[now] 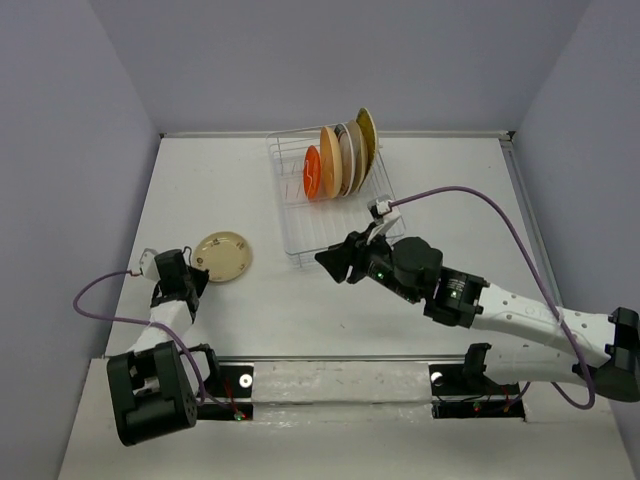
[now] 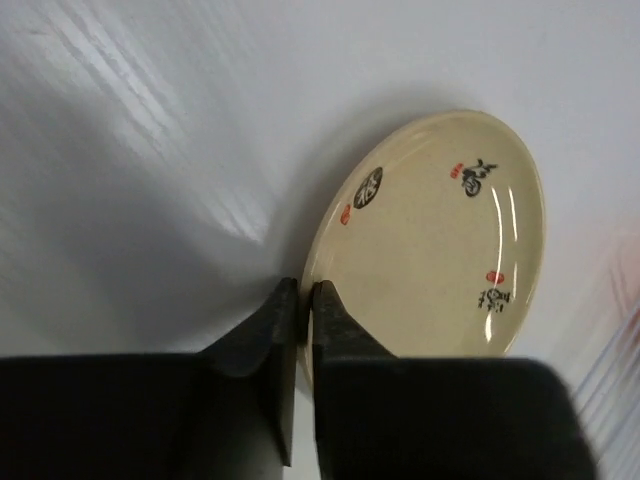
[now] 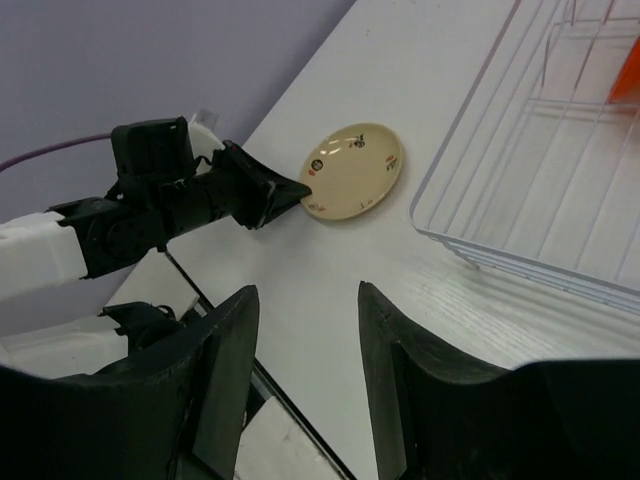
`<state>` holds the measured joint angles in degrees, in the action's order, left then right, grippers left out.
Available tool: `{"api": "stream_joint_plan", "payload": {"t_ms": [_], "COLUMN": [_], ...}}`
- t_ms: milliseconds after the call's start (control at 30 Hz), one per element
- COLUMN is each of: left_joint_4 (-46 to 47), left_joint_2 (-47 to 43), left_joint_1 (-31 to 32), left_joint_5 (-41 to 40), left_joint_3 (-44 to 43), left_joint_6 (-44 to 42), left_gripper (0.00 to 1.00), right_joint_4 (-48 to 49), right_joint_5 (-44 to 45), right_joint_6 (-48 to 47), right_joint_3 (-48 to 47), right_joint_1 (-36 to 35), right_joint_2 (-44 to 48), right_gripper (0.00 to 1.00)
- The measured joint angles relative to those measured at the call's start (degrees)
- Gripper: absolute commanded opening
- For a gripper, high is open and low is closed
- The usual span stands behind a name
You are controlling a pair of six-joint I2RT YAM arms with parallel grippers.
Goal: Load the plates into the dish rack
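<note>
A small beige plate (image 1: 223, 256) with dark and red marks lies on the white table left of the dish rack (image 1: 300, 235). My left gripper (image 1: 199, 269) is at the plate's left rim. In the left wrist view its jaws (image 2: 305, 290) are closed on the rim of the beige plate (image 2: 440, 230). The right wrist view shows the same grip (image 3: 300, 190) at the plate's edge (image 3: 352, 170). In the rack stand a small orange plate (image 1: 313, 172), a tan-yellow plate (image 1: 330, 160), two pale plates and a yellow-green dish (image 1: 367, 133). My right gripper (image 1: 328, 258) is open and empty at the rack's near corner.
The white wire rack (image 3: 520, 240) fills the right of the right wrist view, with the orange plate (image 3: 628, 75) at its top corner. Grey walls close in the table at the back and sides. A purple cable (image 1: 470, 195) arcs over the right arm.
</note>
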<state>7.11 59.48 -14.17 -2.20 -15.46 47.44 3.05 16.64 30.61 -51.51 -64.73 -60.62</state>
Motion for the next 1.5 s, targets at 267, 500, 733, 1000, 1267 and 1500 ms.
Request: {"api": "stream_joint_plan", "payload": {"t_ms": [267,500,733,1000,1267,1500], "left_joint_4": [3.1,-5.9,-0.02,-1.18,-2.75,-5.86], "left_joint_2": [-5.01,-24.33,-29.31,-27.56,-27.34,-28.72], "left_joint_1": [-0.17,0.72,9.86,18.91,24.17,26.05], "left_joint_5": [4.9,5.92,16.98,28.44,30.56,26.51], "left_joint_3": [0.44,-11.21,-18.29,-17.05,-16.81,-17.64], "left_joint_6": [-0.92,-7.5,-13.7,-20.17,-24.11,-26.45], "left_gripper": [0.05,0.05,0.05,0.05,0.27,0.89], "right_joint_4": [-1.53,-4.04,-3.82,-6.36,-7.21,-10.14], "right_joint_5": [-1.42,-4.63,-12.31,-17.64,-24.17,-24.13], "right_joint_6": [-2.51,-6.34,-7.5,-7.45,-5.99,-6.88], "right_joint_3": [-1.22,-8.33,-18.8,-20.5,-20.2,-22.62], "right_joint_1": [0.0,0.83,7.17,13.55,14.95,14.84], "right_joint_2": [-5.27,-10.19,-16.98,-20.83,-21.59,-22.93], "right_gripper": [0.84,0.93,0.94,0.93,0.07,0.07]}}
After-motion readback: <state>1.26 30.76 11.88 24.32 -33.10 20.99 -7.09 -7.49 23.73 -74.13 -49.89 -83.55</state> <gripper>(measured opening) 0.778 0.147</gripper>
